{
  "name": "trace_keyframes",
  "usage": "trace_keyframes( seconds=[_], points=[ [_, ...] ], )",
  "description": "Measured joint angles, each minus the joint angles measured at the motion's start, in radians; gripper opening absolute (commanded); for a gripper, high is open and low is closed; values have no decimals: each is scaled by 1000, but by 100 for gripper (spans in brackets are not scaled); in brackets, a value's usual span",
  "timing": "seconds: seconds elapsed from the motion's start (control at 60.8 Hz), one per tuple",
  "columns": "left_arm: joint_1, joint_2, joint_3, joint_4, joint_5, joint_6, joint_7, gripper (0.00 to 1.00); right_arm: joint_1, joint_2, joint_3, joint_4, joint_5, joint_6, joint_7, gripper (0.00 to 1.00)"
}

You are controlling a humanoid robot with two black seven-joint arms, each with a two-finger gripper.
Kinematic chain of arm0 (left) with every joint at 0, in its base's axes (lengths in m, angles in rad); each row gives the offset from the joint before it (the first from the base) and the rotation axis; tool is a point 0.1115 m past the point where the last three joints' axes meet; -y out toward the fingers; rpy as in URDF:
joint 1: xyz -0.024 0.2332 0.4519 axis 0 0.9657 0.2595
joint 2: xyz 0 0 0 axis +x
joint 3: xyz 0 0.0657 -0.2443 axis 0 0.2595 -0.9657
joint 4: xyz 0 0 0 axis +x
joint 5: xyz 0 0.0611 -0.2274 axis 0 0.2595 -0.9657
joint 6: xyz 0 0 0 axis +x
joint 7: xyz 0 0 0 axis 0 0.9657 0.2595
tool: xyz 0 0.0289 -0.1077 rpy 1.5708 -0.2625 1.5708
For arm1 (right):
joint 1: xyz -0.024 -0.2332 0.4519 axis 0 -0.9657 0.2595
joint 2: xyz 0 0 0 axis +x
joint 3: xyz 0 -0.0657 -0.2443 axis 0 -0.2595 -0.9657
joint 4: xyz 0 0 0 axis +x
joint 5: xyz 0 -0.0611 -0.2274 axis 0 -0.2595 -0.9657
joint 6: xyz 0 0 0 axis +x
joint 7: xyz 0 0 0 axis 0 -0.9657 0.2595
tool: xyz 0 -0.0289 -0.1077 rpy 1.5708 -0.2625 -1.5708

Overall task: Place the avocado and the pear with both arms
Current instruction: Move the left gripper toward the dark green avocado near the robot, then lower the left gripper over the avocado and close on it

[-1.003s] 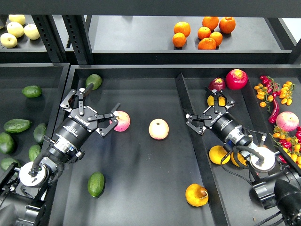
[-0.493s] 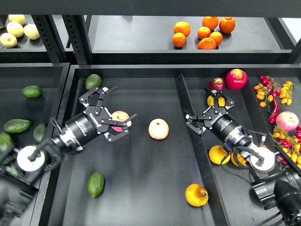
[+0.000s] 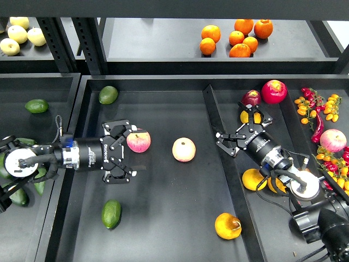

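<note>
One avocado, dark green and glossy, lies at the front left of the middle tray. Another avocado lies at the tray's back left corner. The pear, yellow-orange with a brown dimple, lies at the front right of the same tray. My left gripper is open and empty, reaching in level from the left, its fingers either side of a pink-yellow apple. My right gripper is open and empty over the divider, in front of a partly hidden yellow fruit.
A second apple lies mid-tray. A black divider splits off the right bin, which holds yellow-orange fruits, red fruits and chillies. More avocados fill the left bin. Oranges and pale fruits sit on the shelf.
My left arm has swung down to lie level from the left, and its gripper has moved lower and to the right, beside the pink apple. The right arm and the fruits have not moved.
</note>
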Motion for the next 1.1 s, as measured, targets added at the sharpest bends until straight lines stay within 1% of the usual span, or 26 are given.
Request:
trace_keyframes(
  seconds=[0.082,0.099,0.51,0.921,1.102],
  points=[
    [-28,1,55,-1,24,0,0,99,-1,0,0,0,0,0,0,100],
    [-42,1,84,-1,47,0,0,99,-2,0,0,0,0,0,0,100],
    [-70,40,233,6,343,0,0,99,-3,0,0,1,0,0,0,100],
    [-66,46,272,47,552,0,0,99,-4,0,1,0,0,0,0,100],
    [-74,33,281,89,688,0,0,99,-6,0,3,0,0,0,0,100]
  ],
)
